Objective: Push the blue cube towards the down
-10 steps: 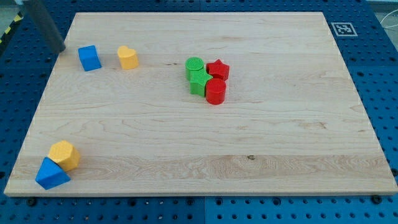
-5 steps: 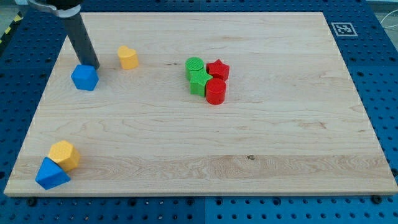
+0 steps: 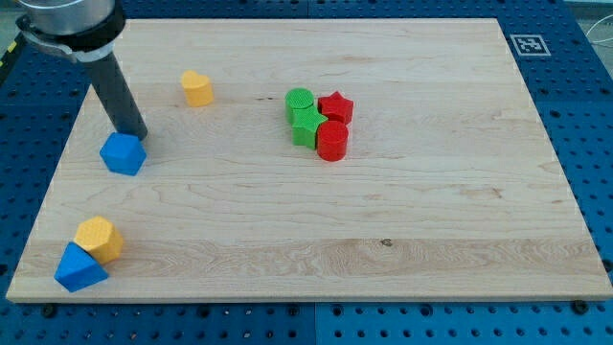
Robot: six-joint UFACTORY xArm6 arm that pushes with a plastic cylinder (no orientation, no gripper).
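Our tip (image 3: 137, 133) touched the blue cube (image 3: 123, 153) at its 1 o'clock side, and the cube sat near the board's (image 3: 383, 211) left edge; we had no jaws, only a rod, so it held nothing. At 7 o'clock from the cube, well apart, a yellow block (image 3: 100, 239) touched a blue wedge (image 3: 79, 268). At 1 o'clock sat another yellow block (image 3: 196, 87), and at 3 o'clock, well apart, a green round block (image 3: 300, 99), a green star (image 3: 306, 125), a red star (image 3: 336, 106) and a red round block (image 3: 332, 140) huddled together.

rod (image 3: 105, 77) top cropped, green star (image 3: 306, 126) perhaps partly hidden
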